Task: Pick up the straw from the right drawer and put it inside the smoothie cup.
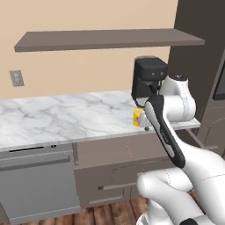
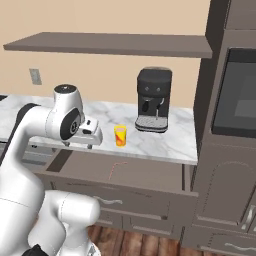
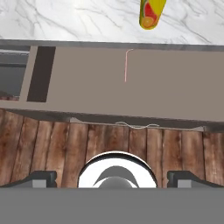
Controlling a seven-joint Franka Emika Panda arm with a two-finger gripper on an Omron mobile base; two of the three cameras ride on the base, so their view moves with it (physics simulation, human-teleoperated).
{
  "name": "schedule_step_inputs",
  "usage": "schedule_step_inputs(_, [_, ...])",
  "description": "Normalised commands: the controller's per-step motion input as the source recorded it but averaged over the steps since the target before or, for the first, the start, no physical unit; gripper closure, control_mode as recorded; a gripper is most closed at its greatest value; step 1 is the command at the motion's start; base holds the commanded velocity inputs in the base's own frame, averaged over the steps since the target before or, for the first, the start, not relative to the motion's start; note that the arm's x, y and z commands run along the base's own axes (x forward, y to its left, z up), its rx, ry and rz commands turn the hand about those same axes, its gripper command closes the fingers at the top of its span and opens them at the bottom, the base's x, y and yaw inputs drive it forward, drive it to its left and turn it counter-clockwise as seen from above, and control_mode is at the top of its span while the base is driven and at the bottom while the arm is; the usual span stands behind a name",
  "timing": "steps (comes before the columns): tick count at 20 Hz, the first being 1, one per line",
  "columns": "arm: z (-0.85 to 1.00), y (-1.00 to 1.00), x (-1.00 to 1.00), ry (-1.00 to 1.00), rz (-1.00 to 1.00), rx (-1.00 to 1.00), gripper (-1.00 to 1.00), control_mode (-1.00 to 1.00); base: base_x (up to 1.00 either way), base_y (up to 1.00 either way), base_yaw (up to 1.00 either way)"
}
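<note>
From the left base view, the right drawer (image 1: 127, 149) stands pulled out beneath the marble table (image 1: 66, 116), and the straw (image 1: 130, 148) lies on its floor as a faint pinkish line. The smoothie cup (image 1: 138, 117) sits upright near the table's front edge, just in front of the black coffee machine (image 1: 148, 79), partly hidden by the arm; that spot likely keeps it within easy reach above the drawer.

Over in the right base view, the end effector (image 2: 92, 145) hangs above the left part of the drawer, level with the table edge and well apart from the straw, which lies flat near the drawer's middle. The cup stands almost directly behind the straw, left of the coffee machine – a short lift and carry, I judge.

Looking down the hand view, both finger tips (image 3: 41, 178) stand far apart with nothing between them, so the end effector is spread wide and empty. The straw reads as a very thin pinkish-red stick with its bent end nearest the table, lying alone on the drawer floor – thin and flat, so probably awkward to pinch
</note>
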Motion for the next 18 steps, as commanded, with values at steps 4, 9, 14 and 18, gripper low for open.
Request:
schedule_step_inputs(4, [-0.1, 0.0, 0.05, 0.0, 0.0, 0.0, -1.0, -1.0, 0.0, 0.0, 0.0])
schedule_step_inputs(9, [-0.2, 0.0, 0.06, 0.0, 0.0, 0.0, -1.0, -1.0, 0.0, 0.0, 0.0])
schedule_step_inputs(14, [-0.17, 0.0, 0.03, 0.0, 0.0, 0.0, -1.0, -1.0, 0.0, 0.0, 0.0])
schedule_step_inputs(18, [-0.15, 0.0, 0.03, 0.0, 0.0, 0.0, -1.0, -1.0, 0.0, 0.0, 0.0])
